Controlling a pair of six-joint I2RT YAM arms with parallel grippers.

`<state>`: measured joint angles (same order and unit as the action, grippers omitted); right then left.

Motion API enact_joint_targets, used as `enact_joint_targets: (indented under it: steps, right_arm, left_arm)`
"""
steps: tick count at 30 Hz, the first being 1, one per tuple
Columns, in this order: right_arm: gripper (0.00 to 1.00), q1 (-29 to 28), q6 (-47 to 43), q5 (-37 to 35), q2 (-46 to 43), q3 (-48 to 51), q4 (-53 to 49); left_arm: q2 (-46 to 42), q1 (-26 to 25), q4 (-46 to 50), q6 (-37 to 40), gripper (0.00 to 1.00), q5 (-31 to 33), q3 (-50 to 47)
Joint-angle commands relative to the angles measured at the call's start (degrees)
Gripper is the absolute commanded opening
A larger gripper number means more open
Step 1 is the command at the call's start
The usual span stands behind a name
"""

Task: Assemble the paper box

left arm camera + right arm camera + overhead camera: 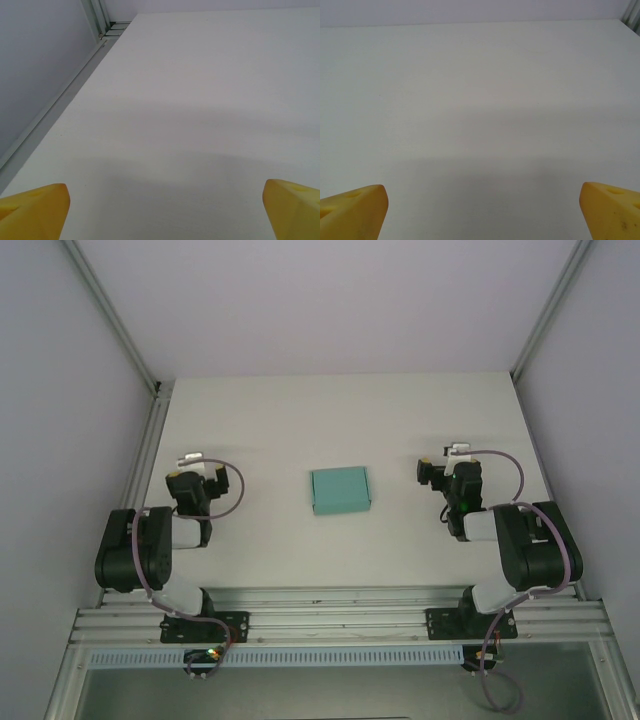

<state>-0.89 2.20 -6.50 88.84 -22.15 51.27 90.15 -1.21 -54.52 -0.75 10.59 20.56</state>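
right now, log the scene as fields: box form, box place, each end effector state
paper box: teal, a small rectangular box rather than a flat sheet
place: middle of the white table, between the two arms
left end effector: open, holding nothing, apart from the box
right end effector: open, holding nothing, apart from the box

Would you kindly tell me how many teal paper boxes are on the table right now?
1. The paper box sits folded at the middle of the table, between left arm and right arm, touching neither. Spots under them are hidden.
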Motion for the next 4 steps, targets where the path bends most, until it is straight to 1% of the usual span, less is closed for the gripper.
enact_joint_targets:
  steps: [1, 4]
  right_arm:
    - [1.00, 0.11, 0.78, 0.79, -0.35, -0.25, 1.62]
    - [1.00, 0.16, 0.71, 0.79, -0.37, -0.22, 1.66]
  left_arm:
    - [-0.11, -0.19, -1.94, 1.14, 1.00, 1.10, 0.44]
    - [-0.15, -0.28, -1.98, 1.18, 1.00, 0.97, 0.45]
